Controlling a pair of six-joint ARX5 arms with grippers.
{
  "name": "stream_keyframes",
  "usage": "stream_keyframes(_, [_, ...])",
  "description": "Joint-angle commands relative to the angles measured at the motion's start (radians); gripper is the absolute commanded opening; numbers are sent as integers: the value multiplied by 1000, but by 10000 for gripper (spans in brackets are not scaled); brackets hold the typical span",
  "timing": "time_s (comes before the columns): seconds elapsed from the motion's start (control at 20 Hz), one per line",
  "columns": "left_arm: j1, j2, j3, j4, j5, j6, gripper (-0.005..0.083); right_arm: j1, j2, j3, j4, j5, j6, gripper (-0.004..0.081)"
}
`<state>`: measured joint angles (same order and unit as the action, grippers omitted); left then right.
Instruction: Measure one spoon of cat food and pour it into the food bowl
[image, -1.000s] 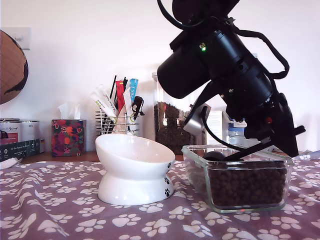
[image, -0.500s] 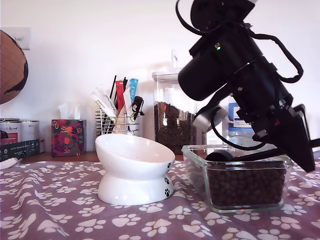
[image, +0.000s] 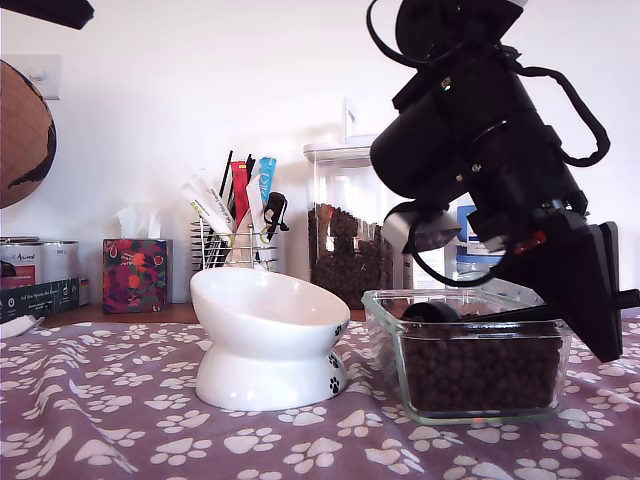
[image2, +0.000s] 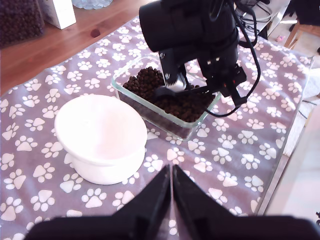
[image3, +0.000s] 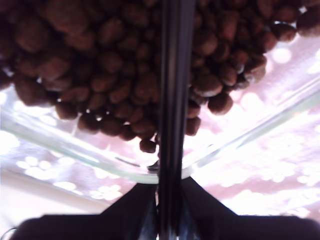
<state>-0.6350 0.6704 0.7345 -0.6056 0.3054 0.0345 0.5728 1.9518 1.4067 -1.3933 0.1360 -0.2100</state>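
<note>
The second gripper (image3: 167, 220) pinches the spoon (image3: 172, 100) in the cat food (image: 480, 375); it should dig deeper, then lift level. The first gripper (image2: 171, 200) hovers pressed together.

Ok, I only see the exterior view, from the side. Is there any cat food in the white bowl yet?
Observer: No. The first wrist view looks down into the food bowl, and it is bare white inside.
Operator: Is the spoon really held?
Observer: Yes. The second wrist view shows my second gripper with its fingers shut on the spoon handle, over the cat food.
Operator: And the other arm?
Observer: My first gripper is shut on nothing, high above the paw-print cloth near the bowl.
</note>
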Motion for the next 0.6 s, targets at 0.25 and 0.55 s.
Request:
stream_keyframes(0.25, [-2,-53,-147,153,-12,26,-22,-60,-73,-18,17,-93,13,-13])
stream_keyframes(0.55, [-2,-111,-186,196,-30,-10,-22,-118,-87,-18,17,-208,55,-13])
